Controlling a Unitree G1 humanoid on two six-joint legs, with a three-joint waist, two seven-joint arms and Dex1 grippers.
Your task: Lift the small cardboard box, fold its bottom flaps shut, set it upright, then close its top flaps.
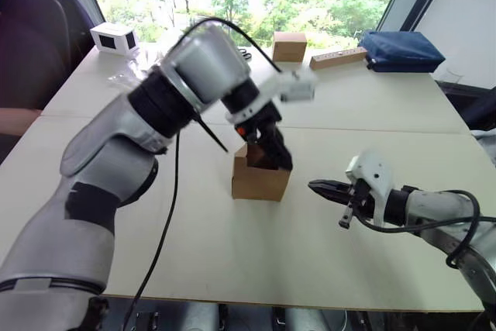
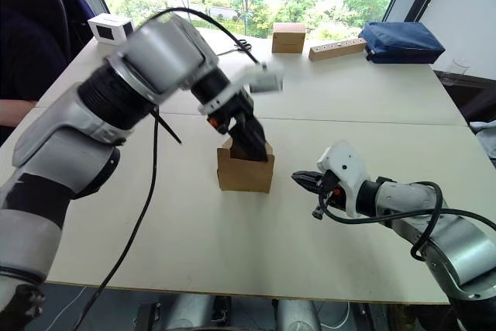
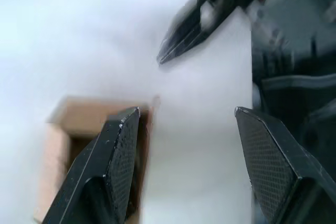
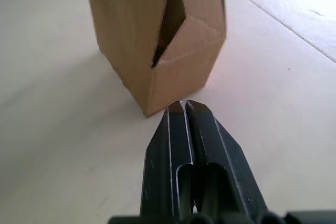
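Note:
The small cardboard box (image 1: 260, 177) stands upright on the white table (image 1: 232, 253), its top open and one top flap (image 1: 241, 153) sticking up at its left rear. My left gripper (image 1: 276, 157) hangs right over that opening and is open. In the left wrist view one finger (image 3: 118, 150) sits over the box's opening (image 3: 68, 124), the other beyond its right wall. My right gripper (image 1: 314, 186) is shut, low over the table just right of the box, its tip pointing at the box's near corner (image 4: 157, 40) without touching it.
At the table's far side are a cube-shaped brown box (image 1: 289, 46), a white box with a dark window (image 1: 115, 38), a wooden strip (image 1: 337, 58) and a blue bag (image 1: 399, 50). A dark chair (image 1: 35, 44) stands at the far left.

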